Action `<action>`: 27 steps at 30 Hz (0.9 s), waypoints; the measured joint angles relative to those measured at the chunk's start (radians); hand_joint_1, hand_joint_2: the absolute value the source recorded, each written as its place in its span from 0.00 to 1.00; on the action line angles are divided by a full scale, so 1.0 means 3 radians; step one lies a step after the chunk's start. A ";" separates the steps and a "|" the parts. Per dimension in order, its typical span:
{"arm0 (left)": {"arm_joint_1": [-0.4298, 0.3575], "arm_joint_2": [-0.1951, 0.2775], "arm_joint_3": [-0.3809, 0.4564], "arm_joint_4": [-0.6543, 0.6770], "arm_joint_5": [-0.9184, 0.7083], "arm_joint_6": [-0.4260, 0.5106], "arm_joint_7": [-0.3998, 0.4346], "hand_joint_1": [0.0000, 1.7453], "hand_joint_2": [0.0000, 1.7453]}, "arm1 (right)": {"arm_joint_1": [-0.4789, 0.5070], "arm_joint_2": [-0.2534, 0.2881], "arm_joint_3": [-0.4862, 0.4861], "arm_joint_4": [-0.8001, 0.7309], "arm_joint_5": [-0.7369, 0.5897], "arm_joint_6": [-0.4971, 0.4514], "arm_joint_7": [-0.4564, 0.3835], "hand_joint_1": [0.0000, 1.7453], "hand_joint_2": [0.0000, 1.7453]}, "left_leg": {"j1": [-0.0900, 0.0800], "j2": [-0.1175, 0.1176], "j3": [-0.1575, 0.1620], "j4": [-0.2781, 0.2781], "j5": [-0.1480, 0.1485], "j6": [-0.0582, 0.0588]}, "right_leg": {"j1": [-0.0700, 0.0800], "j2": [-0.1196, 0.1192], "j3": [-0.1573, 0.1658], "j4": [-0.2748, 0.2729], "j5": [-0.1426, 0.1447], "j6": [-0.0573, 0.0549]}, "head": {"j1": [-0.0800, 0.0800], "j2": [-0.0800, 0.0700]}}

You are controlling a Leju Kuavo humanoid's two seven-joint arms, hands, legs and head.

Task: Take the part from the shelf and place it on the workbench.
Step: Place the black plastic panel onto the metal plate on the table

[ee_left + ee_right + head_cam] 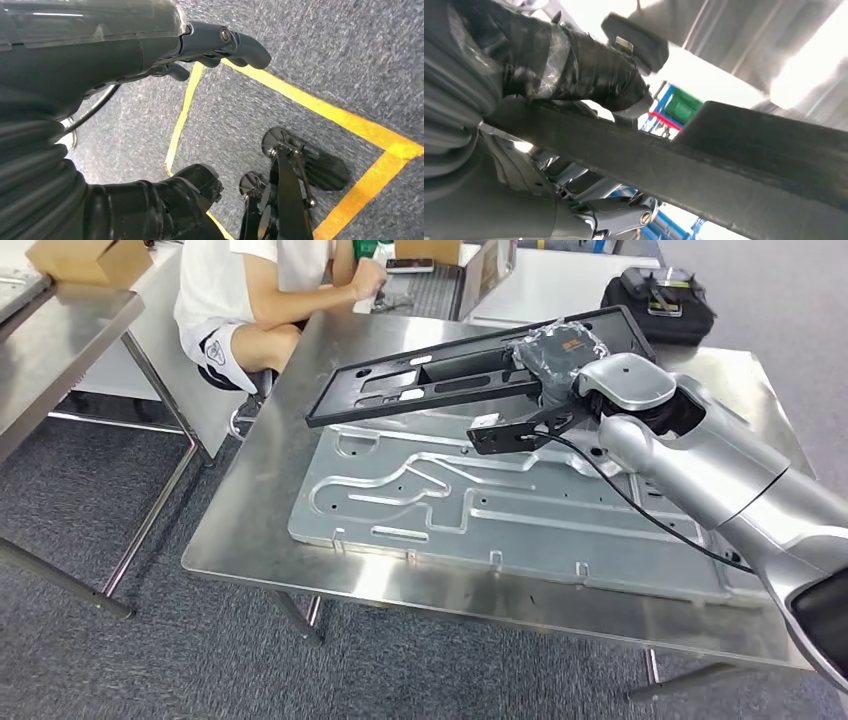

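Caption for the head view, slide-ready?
Right hand holds black panel above the grey metal plate on the steel workbench.

Right hand point(556, 358) holds black part point(440, 375) (tilted) above workbench point(260, 540).

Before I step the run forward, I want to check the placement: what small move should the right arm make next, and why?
Probably lower it gently. The right hand holds the black part tilted above the workbench, over the stamped metal panel, its far end raised. Easing it down flat before the hand lets go should keep it from dropping.
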 joint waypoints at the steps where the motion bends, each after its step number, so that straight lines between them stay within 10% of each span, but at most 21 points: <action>1: 0.0001 0.0000 0.0000 0.0000 -0.0005 -0.0005 -0.0010 0.00 1.00 | 0.0082 -0.0019 -0.0003 -0.0012 -0.0016 -0.0038 -0.0015 1.00 1.00 | 0.0002 0.0001 0.0005 -0.0006 0.0001 -0.0021 | -0.0003 0.0001 0.0011 -0.0009 0.0007 -0.0014 | -0.0001 0.0000; 4: 0.0005 0.0001 0.0000 0.0000 -0.0022 0.0013 -0.0010 0.00 1.00 | 0.0369 -0.0069 -0.0024 -0.0034 -0.0034 -0.0167 -0.0063 1.00 1.00 | 0.0003 0.0018 -0.0069 0.0190 -0.0139 -0.0053 | -0.0023 -0.0009 0.0053 -0.0057 0.0044 -0.0069 | -0.0002 0.0000; 8: 0.0013 0.0001 0.0000 0.0000 -0.0049 0.0098 0.0001 0.00 1.00 | 0.0744 -0.0129 -0.0033 -0.0022 -0.0022 -0.0289 -0.0105 1.00 1.00 | 0.0003 0.0028 -0.0390 0.0908 -0.0448 -0.0060 | -0.0002 -0.0013 0.0046 -0.0054 0.0048 -0.0092 | -0.0003 0.0000; 12: 0.0014 0.0009 0.0000 0.0000 -0.0062 0.0156 -0.0016 0.00 1.00 | 0.0944 -0.0172 -0.0091 -0.0014 -0.0017 -0.0329 -0.0124 1.00 1.00 | -0.0019 0.0030 -0.0077 0.0299 -0.0128 0.0004 | 0.0020 -0.0003 0.0036 -0.0012 0.0020 -0.0085 | -0.0002 0.0000; 15: 0.0008 0.0020 -0.0002 0.0000 -0.0079 0.0186 -0.0038 0.00 1.00 | 0.1005 -0.0206 -0.0162 -0.0013 -0.0011 -0.0329 -0.0142 1.00 1.00 | -0.0047 0.0034 0.0054 0.0030 -0.0077 0.0042 | 0.0023 0.0000 0.0015 0.0014 0.0006 -0.0046 | 0.0000 0.0000; 19: 0.0006 0.0019 -0.0003 0.0000 -0.0107 0.0230 -0.0033 0.00 1.00 | 0.1081 -0.0240 -0.0241 -0.0015 -0.0010 -0.0312 -0.0181 0.00 0.00 | -0.0023 0.0044 0.0074 -0.0043 -0.0025 0.0093 | 0.0004 0.0004 -0.0044 0.0153 -0.0097 0.0024 | 0.0002 0.0000; 22: 0.0007 0.0018 -0.0011 0.0000 -0.0127 0.0233 -0.0026 0.00 1.00 | 0.1139 -0.0265 -0.0274 -0.0012 -0.0006 -0.0286 -0.0196 0.00 0.00 | -0.0017 0.0046 0.0071 -0.0056 -0.0013 0.0114 | -0.0035 0.0004 -0.0317 0.0729 -0.0381 0.0083 | 0.0004 0.0000; 24: 0.0009 0.0018 -0.0015 0.0000 -0.0101 0.0221 -0.0039 0.00 0.50 | 0.1187 -0.0275 -0.0275 -0.0008 -0.0005 -0.0275 -0.0205 0.00 0.00 | -0.0014 0.0043 0.0067 -0.0046 -0.0017 0.0109 | -0.0063 0.0002 -0.0398 0.0877 -0.0373 0.0109 | 0.0004 0.0000; 26: 0.0008 0.0015 -0.0015 0.0000 -0.0076 0.0208 -0.0058 0.00 0.00 | 0.1207 -0.0284 -0.0282 -0.0008 -0.0002 -0.0270 -0.0215 0.00 0.00 | -0.0009 0.0042 0.0066 -0.0024 -0.0031 0.0090 | -0.0087 0.0000 -0.0246 0.0556 -0.0160 0.0123 | 0.0004 0.0000; 27: 0.0007 0.0013 -0.0014 0.0000 -0.0072 0.0204 -0.0067 0.00 0.00 | 0.1207 -0.0289 -0.0289 -0.0008 0.0000 -0.0268 -0.0219 0.00 0.00 | -0.0008 0.0042 0.0064 -0.0011 -0.0041 0.0075 | -0.0092 -0.0001 -0.0138 0.0340 -0.0077 0.0125 | 0.0004 0.0000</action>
